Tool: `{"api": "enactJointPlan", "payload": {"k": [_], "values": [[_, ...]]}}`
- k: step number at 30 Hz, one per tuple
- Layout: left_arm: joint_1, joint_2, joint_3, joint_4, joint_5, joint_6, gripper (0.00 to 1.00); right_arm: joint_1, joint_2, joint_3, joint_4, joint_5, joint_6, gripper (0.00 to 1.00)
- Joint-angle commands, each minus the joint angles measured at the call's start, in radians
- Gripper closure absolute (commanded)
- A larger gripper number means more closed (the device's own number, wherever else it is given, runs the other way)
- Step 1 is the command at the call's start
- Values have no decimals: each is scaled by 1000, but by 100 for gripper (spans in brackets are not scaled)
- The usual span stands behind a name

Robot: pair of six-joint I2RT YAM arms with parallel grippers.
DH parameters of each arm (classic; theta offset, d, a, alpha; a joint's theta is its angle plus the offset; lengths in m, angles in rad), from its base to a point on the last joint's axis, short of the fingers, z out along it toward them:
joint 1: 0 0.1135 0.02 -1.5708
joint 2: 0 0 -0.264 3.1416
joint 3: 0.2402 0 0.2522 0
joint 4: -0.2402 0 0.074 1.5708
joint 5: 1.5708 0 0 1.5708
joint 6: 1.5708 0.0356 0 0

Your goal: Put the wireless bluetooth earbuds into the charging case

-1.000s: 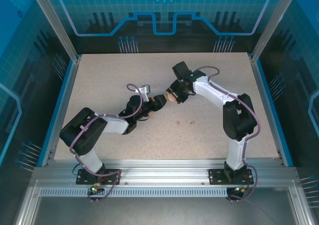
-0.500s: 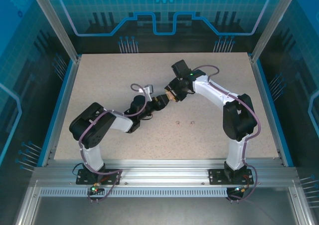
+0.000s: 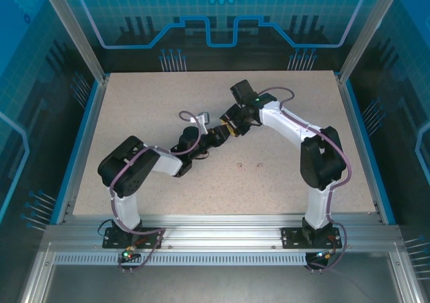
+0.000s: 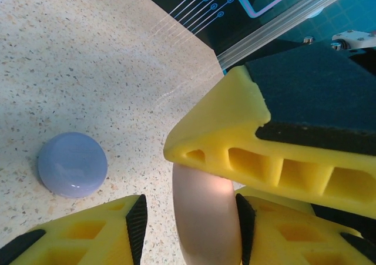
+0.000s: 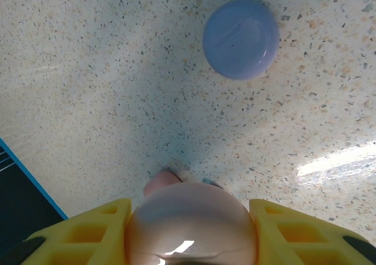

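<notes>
- We see a speckled beige bench (image 3: 134, 108) with a blue rim (image 3: 79, 148), fenced by aluminium posts (image 3: 72, 27) and blue-lit panels (image 3: 282, 7) drawn with circuit lines.
- Our right hand (image 5: 189, 212) is clamped on a pale pink case (image 5: 191, 232), with a finger touching each side.
- Our left hand (image 4: 191, 218) straddles that case, part open: one pad touches it and the other stands apart.
- A lavender case (image 5: 241, 39) lies closed on the bench, just ahead of the right hand.
- One earbud (image 3: 240, 164) and another earbud (image 3: 258, 164) lie on the bench, toward the arm bases and well apart from both hands.
</notes>
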Motion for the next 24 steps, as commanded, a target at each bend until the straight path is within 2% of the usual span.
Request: {"api": "enactJointPlan", "payload": {"k": [1,7,15,17,19,21,24], "values": [[-5,23,24,34,-13,-9,54,5,-8,14,5,-20,9,70],[-6,30,33,33,-17,-9,62,4,-18,4,9,-18,9,70],[-6,23,29,31,-26,-12,79,-1,-30,-9,18,-19,9,70],[-5,17,26,27,-24,-14,83,-4,-35,-8,20,-20,9,62],[-6,10,23,24,-19,-13,89,-11,-45,-2,25,-17,-1,44],[-5,-1,20,13,-6,-16,92,-21,-67,6,26,-2,-21,30],[-4,-30,16,-23,22,-8,95,-59,-127,3,25,28,-62,24]]}}
